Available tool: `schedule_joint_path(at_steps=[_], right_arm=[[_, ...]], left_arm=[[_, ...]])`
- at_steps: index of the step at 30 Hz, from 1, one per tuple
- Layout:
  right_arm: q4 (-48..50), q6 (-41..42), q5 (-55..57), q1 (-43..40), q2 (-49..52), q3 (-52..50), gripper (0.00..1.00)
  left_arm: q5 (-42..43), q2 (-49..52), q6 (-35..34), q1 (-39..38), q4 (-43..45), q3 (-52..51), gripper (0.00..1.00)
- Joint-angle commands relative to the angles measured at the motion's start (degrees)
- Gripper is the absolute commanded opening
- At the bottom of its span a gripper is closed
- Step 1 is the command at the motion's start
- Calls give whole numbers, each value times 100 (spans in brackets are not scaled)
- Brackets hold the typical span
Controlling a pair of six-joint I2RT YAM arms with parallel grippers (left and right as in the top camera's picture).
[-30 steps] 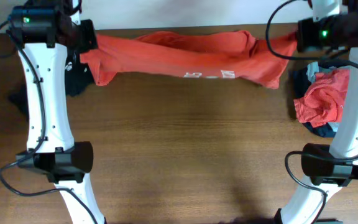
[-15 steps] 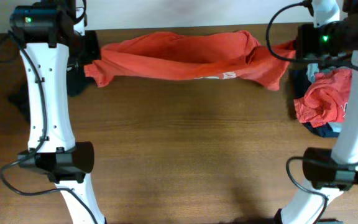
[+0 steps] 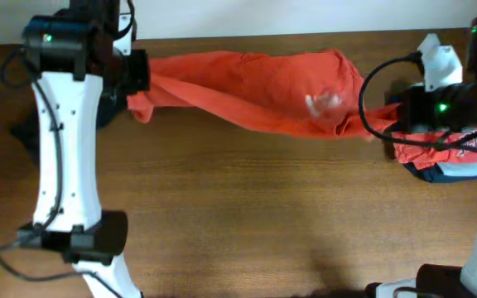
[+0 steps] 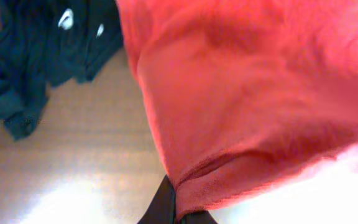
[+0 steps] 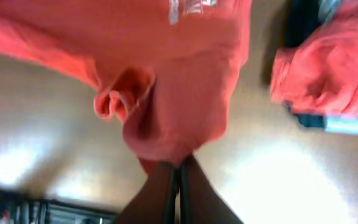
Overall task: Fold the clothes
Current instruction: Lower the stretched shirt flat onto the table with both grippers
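No legible text; white print point(image 3: 323, 103) on orange T-shirt point(image 3: 247, 87) blurred.

Headcount, kind by kind

One wooden table point(image 3: 238, 215); two robot arms, the left arm point(image 3: 60, 157) and the right arm point(image 3: 437, 66), with one gripper each, left gripper point(image 4: 174, 202) and right gripper point(image 5: 179, 171); five pieces of clothing, as far as can be told: one orange-red T-shirt point(image 3: 255, 87), one black garment point(image 4: 36, 56) bearing two white marks point(image 4: 66, 18), one crumpled red garment point(image 5: 328, 74), one dark blue piece point(image 3: 425, 173), one pale blue piece point(image 5: 353, 124).

Free tabletop point(image 3: 247, 215) in front — garment heap point(image 3: 437, 153) right
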Motion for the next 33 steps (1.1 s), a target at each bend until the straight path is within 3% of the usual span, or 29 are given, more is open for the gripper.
schedule_joint_path(at_steps=[1, 4, 17, 24, 33], right_arm=[[-35, 17, 66, -46, -166, -308, 4], [-35, -61, 70, -46, -282, -487, 4], [-37, -50, 59, -37, -459, -1650, 4], [-13, 79, 63, -37, -861, -2520, 4], [179, 184, 162, -37, -979, -3121, 4]], left_arm=[[-540, -608, -181, 35, -2, -890, 1], [-881, -1071, -483, 48, 26, -1849, 1], [-660, -2002, -979, 46, 1091, -5045, 1], [-686, -2588, -1161, 46, 1357, -5687, 1], [-688, -2640, -1292, 46, 1561, -6485, 1]])
